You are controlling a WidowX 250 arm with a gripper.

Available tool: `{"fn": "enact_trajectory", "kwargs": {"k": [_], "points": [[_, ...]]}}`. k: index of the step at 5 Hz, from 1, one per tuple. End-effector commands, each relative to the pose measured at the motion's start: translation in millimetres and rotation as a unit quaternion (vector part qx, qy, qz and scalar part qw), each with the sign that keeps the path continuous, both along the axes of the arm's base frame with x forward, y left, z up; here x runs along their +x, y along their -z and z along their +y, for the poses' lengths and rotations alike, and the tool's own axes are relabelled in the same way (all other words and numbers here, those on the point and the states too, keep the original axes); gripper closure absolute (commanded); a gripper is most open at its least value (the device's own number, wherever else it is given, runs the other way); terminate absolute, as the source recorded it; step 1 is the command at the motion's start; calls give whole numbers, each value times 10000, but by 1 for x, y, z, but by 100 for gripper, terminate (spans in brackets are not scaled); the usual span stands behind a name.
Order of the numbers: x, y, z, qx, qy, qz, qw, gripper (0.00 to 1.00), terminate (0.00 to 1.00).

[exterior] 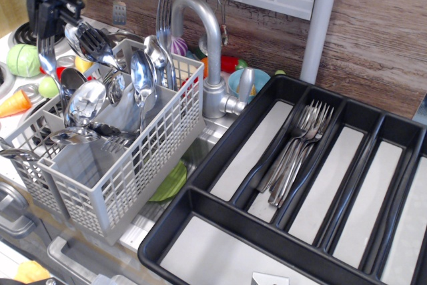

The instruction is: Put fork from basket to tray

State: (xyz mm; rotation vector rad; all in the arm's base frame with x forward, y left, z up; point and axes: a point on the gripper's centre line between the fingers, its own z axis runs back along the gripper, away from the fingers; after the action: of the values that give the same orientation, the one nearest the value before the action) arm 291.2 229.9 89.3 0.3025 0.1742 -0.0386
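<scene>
No legible markings; my pincer (48, 31) grasps the fork (47, 58) by its tines, long axis vertical, tines up, above the basket's (127, 171) far-left corner.

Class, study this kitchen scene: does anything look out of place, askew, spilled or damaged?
Nothing is spilled or damaged. One oddity: the basket sits tilted, overhanging the sink edge. The forks in the tray lie neatly together.
</scene>
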Motion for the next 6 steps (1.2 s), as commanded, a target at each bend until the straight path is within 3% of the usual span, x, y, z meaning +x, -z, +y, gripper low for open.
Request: {"fn": "enact_trajectory", "kwargs": {"k": [1, 2, 3, 4, 5, 6], "points": [[-2, -93, 6, 775, 157, -526, 9955, 100, 0], [-11, -131, -4, 960, 59, -687, 9930, 100, 0], [-9, -174, -10, 922, 640, -669, 9914, 100, 0], [2, -198, -32, 416, 329, -596, 9968, 100, 0], [13, -207, -62, 411, 300, -540, 9972, 100, 0], [15, -200, -99, 245, 227, -542, 9980, 100, 0]]}}
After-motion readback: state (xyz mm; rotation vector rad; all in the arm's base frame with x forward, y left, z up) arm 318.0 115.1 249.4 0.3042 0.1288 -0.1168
